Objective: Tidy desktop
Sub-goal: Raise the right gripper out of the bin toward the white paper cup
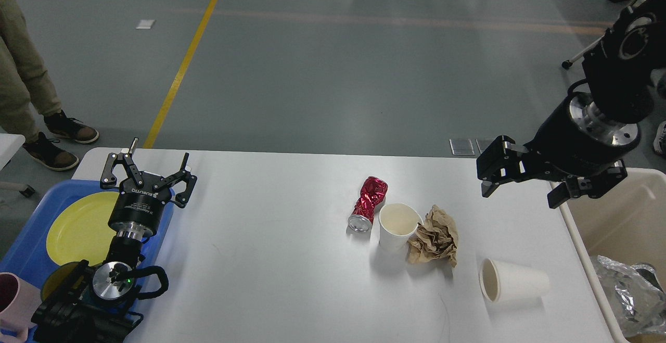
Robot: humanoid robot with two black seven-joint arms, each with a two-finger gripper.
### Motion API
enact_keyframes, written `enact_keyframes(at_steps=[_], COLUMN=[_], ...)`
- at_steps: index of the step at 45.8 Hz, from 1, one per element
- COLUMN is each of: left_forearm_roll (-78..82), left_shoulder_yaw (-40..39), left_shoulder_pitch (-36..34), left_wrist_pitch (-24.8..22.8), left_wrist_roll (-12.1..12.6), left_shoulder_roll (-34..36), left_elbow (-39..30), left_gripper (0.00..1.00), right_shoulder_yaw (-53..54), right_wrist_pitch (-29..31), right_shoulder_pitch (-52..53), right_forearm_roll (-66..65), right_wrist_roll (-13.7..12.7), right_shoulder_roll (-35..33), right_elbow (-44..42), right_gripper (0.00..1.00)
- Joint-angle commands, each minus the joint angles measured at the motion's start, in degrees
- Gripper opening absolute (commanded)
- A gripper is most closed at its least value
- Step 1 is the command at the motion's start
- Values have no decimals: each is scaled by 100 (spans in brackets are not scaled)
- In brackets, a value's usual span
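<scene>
Desktop (260, 280): big white top w/ rounded corners, smooth and plain, filling the lower view btwn a blue tray (31, 228) off its left edge and a beige bin (614, 218) off its right edge. Rigid and fixed, so what gets handled is the litter near its middle. Crushed red can (368, 201) looks light, stiff, prob slick; grip across the dented waist. Upright paper cup (396, 226) and tipped cup (512, 280) (nearer the right edge) look light, crushable; pinch the rim wall gently. Crumpled brown paper (434, 236) is soft, touching the upright cup; grab the bulk. Left gripper (151, 168) spread wide, empty, over the left edge. Right gripper (525, 179) parted, empty, above the right side.
</scene>
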Motion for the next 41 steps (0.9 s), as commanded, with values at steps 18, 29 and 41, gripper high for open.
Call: enact_keyframes(at_steps=[18, 29, 41], left_forearm_roll=[7, 7, 7], left_shoulder_yaw=[0, 0, 0], left_shoulder_pitch=[1, 1, 1], left_wrist_pitch=[-9, -9, -9], left_wrist_roll=[0, 0, 0], left_shoulder_roll=[0, 0, 0], left_elbow=[0, 0, 0], left_gripper=[96, 96, 96], right_shoulder_yaw=[56, 100, 222], right_wrist_pitch=[-748, -2636, -2981], right_shoulder_pitch=[-1000, -2555, -4129], right_forearm_roll=[13, 793, 3544], right_wrist_roll=[1, -17, -61], right_shoulder_roll=[-16, -728, -895], right_elbow=[-139, -165, -1395], right_gripper=[96, 98, 100])
